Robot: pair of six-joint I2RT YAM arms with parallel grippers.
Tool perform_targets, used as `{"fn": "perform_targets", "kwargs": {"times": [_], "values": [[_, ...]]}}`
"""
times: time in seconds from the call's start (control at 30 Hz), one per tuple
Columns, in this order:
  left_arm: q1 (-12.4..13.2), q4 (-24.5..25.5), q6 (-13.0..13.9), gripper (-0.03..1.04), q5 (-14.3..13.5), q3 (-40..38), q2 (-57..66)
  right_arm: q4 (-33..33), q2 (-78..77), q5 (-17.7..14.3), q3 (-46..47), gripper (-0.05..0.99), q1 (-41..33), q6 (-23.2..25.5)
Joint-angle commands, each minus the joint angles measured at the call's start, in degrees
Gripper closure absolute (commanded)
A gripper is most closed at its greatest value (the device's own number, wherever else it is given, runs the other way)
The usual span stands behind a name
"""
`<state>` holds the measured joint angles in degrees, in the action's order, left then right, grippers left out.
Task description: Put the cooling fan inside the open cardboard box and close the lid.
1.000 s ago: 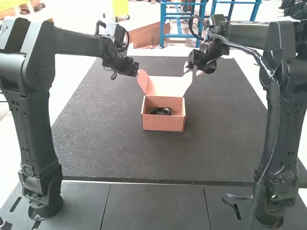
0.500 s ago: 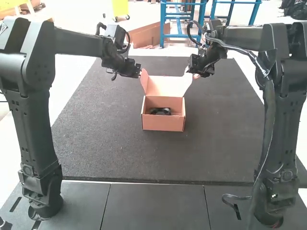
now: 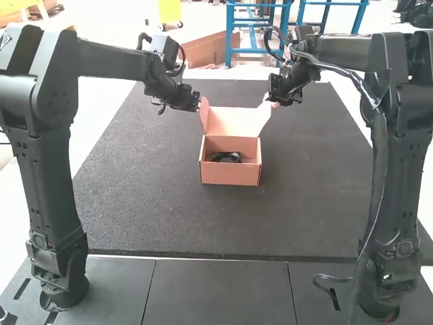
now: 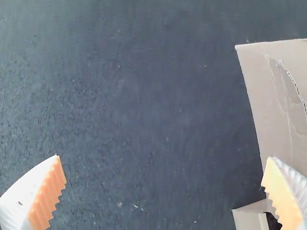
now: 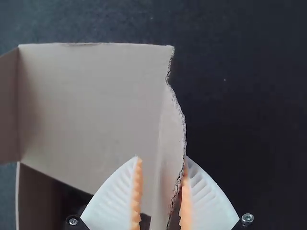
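Note:
The small cardboard box [image 3: 230,169] stands mid-mat with the black cooling fan [image 3: 226,157] lying inside it. Its lid [image 3: 235,120] stands upright at the far side, side flaps bent forward. My right gripper [image 3: 274,100] is at the lid's right top corner, and its white ribbed fingers [image 5: 120,191] are closing on the lid's side flap [image 5: 172,143]. My left gripper [image 3: 191,101] hovers just left of the lid's left flap. It is open wide [image 4: 163,196] over the mat, with the lid's edge [image 4: 278,105] beside one finger.
The dark mat [image 3: 135,176] covers the table, with bare room all around the box. The black table edge [image 3: 216,291] runs along the front.
My right gripper has barely moved but has been closing on the lid's flap. My left gripper has shifted slightly right, closer to the lid's left flap.

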<state>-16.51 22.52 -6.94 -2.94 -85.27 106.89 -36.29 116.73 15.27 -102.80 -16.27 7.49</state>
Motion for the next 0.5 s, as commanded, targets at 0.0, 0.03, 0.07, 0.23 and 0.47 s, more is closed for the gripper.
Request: {"fn": "perform_targets", "kwargs": {"times": [0.0, 0.03, 0.07, 0.23, 0.47], "values": [[-0.4, 0.2, -0.5, 0.04, 0.8, -2.0, 0.1, 0.3, -0.2, 0.6, -1.9, 0.75, -0.5, 0.2], [-0.4, 0.2, -0.5, 0.04, 0.8, -1.9, 0.0, 0.1, -0.2, 0.6, -1.8, 0.77, -0.8, 0.1], [-0.4, 0.3, -0.5, 0.04, 0.8, -1.9, 0.0, 0.0, -0.2, 0.5, -1.8, 0.79, -1.0, 0.1], [-0.4, 0.6, -0.5, 0.04, 0.8, -2.0, -0.1, -0.4, -0.2, 0.3, -1.4, 0.83, -1.7, -0.5], [-0.4, 0.8, -0.5, 0.04, 0.8, -2.0, -0.5, 2.3, -1.3, 0.2, 0.8, 0.87, -3.5, -1.5]]}}
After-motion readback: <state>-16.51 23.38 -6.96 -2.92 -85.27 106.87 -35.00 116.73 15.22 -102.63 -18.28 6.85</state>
